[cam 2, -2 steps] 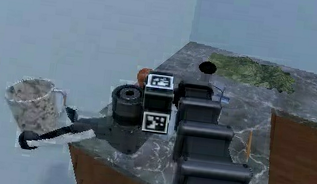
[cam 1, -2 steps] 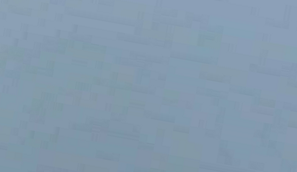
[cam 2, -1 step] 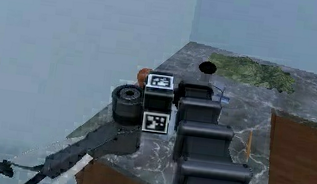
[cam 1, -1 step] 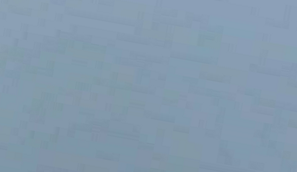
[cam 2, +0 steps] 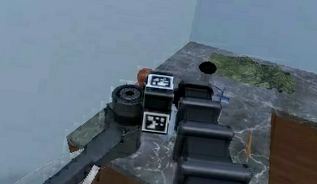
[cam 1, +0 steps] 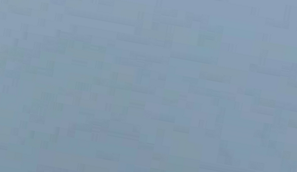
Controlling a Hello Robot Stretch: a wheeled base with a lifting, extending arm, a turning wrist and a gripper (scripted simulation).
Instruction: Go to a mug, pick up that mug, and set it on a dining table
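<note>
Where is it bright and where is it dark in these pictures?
Forward view: the plain pale blue-grey wall is evenly lit, without glare. Arm side view: the grey marbled stone countertop is softly lit, and the dark square arm bar looks dimmest.

So the table (cam 2: 266, 105) is a grey marbled stone slab on brown wooden sides. At the far end there's a flat green speckled patch (cam 2: 255, 72) with a small black round thing (cam 2: 208, 64) just left of it. Nearer, there's a small pale blue thing (cam 2: 223, 92), and a small orange-brown round blob (cam 2: 142, 75) sits at the left edge.
</note>
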